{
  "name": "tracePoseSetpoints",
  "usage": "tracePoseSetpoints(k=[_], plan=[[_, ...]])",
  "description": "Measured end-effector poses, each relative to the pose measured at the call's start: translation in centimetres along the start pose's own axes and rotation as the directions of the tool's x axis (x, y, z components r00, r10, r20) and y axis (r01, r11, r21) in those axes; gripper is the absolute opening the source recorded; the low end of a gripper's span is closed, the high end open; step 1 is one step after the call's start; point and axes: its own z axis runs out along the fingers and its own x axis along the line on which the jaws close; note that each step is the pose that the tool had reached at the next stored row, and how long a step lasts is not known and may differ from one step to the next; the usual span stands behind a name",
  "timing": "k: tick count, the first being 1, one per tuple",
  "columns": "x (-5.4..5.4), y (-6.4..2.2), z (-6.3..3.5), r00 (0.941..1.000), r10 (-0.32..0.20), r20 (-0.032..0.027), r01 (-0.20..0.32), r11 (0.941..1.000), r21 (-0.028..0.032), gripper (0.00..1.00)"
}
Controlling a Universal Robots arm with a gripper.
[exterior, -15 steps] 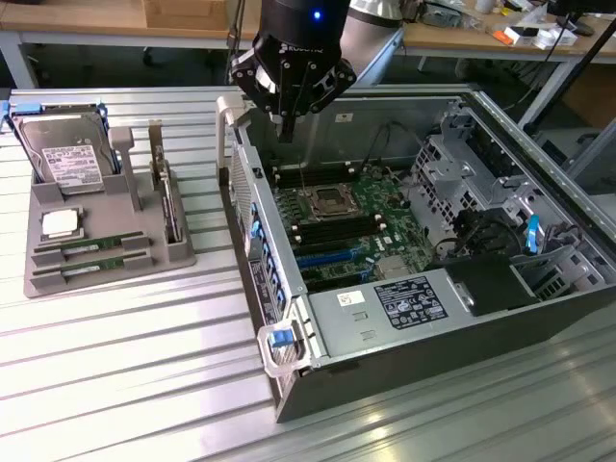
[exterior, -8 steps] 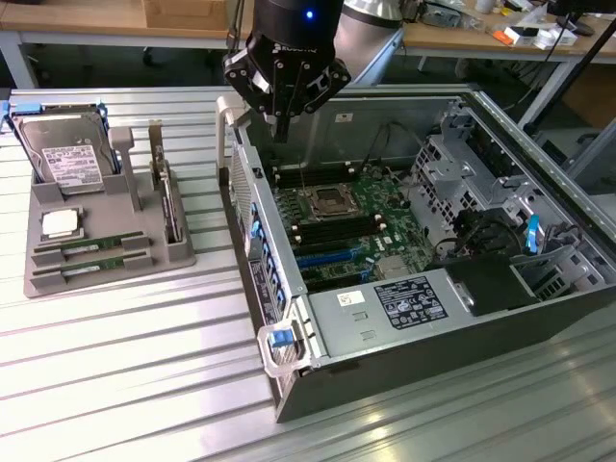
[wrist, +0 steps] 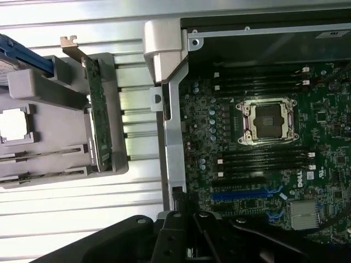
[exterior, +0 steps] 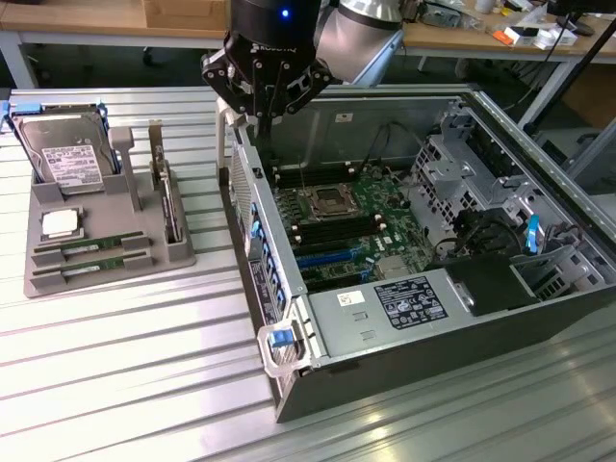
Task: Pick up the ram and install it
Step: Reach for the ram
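Hand (exterior: 262, 123) pressed together above edge of computer case (exterior: 248, 207), ram (exterior: 94, 243) well apart in tray (exterior: 58, 282)

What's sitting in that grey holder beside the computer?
A hard drive upright, a square silver chip, two green ram sticks lying in slots, and a card standing on edge. Whatever lies beneath them is covered.

Holder (exterior: 142, 252) on the table (exterior: 115, 366) at the exterior view's left, open computer case (exterior: 433, 358) just beside it on the right, motherboard (exterior: 348, 231) lying inside. In the holder: hard drive (exterior: 69, 159) at the back, processor chip (exterior: 60, 224) before it, ram sticks (exterior: 93, 244) in front.
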Motion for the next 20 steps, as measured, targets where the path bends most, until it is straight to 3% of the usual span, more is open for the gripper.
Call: tracePoseSetpoints(k=[7, 20], plan=[[1.4, -0.11, -0.04, 1.0, 0.0, 0.0, 0.0, 1.0, 0.0, 0.11], [3.1, -0.23, -0.08, 1.0, 0.0, 0.0, 0.0, 1.0, 0.0, 0.11]])
